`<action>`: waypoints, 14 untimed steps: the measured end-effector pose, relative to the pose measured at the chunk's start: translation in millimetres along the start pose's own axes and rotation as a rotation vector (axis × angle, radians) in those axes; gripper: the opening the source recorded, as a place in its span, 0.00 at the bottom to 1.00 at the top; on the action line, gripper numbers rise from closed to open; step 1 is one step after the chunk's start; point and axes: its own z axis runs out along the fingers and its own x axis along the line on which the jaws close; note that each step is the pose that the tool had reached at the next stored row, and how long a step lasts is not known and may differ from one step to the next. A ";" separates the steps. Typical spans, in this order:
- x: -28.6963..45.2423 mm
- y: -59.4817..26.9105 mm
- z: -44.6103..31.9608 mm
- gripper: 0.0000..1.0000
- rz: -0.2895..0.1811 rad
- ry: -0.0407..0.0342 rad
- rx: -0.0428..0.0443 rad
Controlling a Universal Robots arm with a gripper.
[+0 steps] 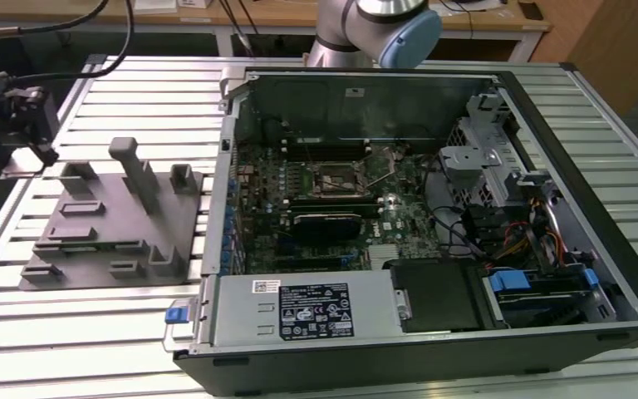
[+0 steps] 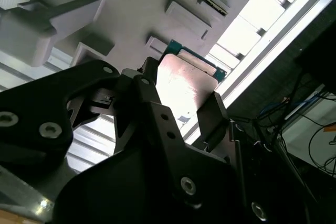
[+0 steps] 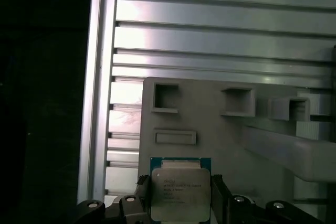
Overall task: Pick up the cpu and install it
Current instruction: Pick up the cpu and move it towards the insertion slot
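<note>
The cpu (image 3: 180, 195) sits gripped inside the pincer (image 3: 180, 184) (above the grey tray (image 3: 231, 140))

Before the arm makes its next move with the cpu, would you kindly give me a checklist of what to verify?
1. Grip: the cpu sits between the hand's fingers, one on each side: ok.
2. Alignment: the cpu sits square between the fingers in the first wrist view, not skewed: ok.
3. Clearance: the cpu is lifted free of the tray: ok.
4. Access: the case has its side open, with the board inside exposed: ok.
5. Target: the socket is open and empty: ok.
</note>
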 end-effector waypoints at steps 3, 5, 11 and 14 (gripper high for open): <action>-0.2 0.3 -8.0 0.54 0.000 -0.0014 0.0000; -0.3 0.5 -13.8 0.54 0.000 -0.0023 0.0001; -0.7 1.3 -33.5 0.54 0.000 -0.0057 0.0002; -0.9 1.8 -43.5 0.54 0.000 -0.0076 0.0003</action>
